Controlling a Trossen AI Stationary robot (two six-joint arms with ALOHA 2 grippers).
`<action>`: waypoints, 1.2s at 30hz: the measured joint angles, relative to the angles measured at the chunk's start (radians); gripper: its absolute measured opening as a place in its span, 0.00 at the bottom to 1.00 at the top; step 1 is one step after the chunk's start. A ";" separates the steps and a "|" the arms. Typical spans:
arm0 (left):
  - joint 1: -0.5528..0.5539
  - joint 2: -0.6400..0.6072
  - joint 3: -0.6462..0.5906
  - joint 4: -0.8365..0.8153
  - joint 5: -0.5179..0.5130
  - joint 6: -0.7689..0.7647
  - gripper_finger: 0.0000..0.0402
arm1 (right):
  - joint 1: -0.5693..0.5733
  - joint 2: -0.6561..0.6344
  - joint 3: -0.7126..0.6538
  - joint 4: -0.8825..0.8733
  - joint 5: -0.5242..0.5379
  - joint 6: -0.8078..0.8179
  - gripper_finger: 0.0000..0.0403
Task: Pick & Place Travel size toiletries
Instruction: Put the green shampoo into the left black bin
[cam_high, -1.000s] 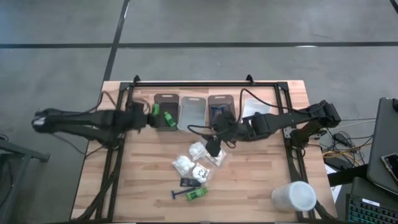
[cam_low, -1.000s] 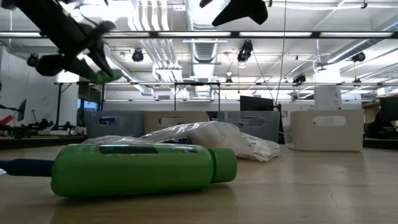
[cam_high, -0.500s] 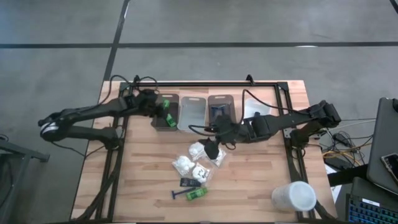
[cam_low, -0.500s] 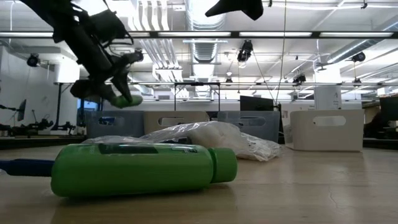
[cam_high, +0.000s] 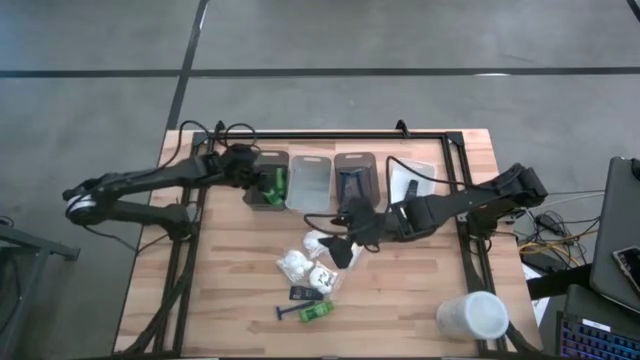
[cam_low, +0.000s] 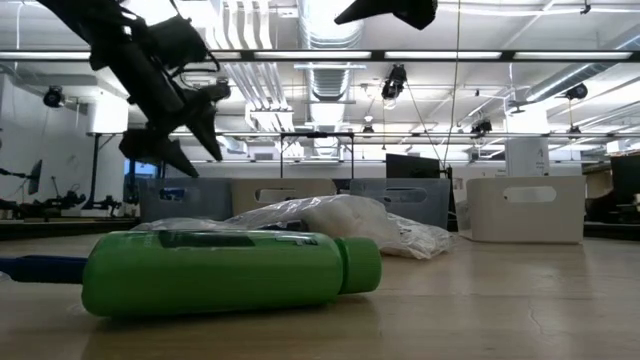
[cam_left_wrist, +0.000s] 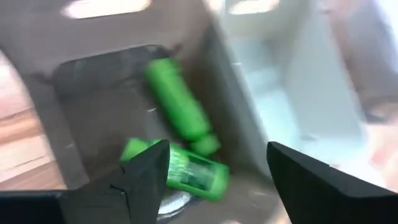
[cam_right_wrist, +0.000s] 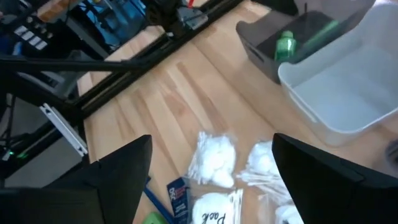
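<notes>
My left gripper (cam_high: 265, 182) hangs open over the dark grey bin (cam_high: 262, 195) at the table's far side. Two bright green mini bottles lie in that bin, one (cam_left_wrist: 177, 106) lengthwise and one (cam_left_wrist: 193, 174) below the fingers. My right gripper (cam_high: 338, 250) is open above the white clear-wrapped packets (cam_high: 310, 262) at the table's middle. Nearer the front edge lie a black tube (cam_high: 303, 293), a dark blue razor (cam_high: 285, 315) and another green bottle (cam_high: 317, 312), which rests on its side in the low view (cam_low: 225, 272).
Beside the dark grey bin stand a clear bin (cam_high: 309, 180), a second grey bin (cam_high: 354, 165) holding two dark razors, and a white bin (cam_high: 410, 175). A large white cup (cam_high: 472, 316) stands near the table's front right corner. A black frame runs along the far edge.
My left gripper carried a green bottle from the table's left over the dark grey bin, dipped, then opened and let go; the bottle now lies in the bin with the other one. My right gripper moved toward the near edge, over the white packets.
</notes>
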 joint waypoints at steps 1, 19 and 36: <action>-0.011 -0.019 -0.001 0.002 0.029 0.020 0.68 | 0.004 0.008 -0.002 0.002 0.001 0.011 0.83; -0.480 -0.276 -0.111 0.050 0.235 0.017 0.67 | 0.020 0.110 -0.002 0.173 -0.142 0.082 0.86; -0.766 -0.246 -0.257 0.355 0.100 0.082 0.67 | 0.020 0.110 -0.002 0.174 -0.164 0.085 0.75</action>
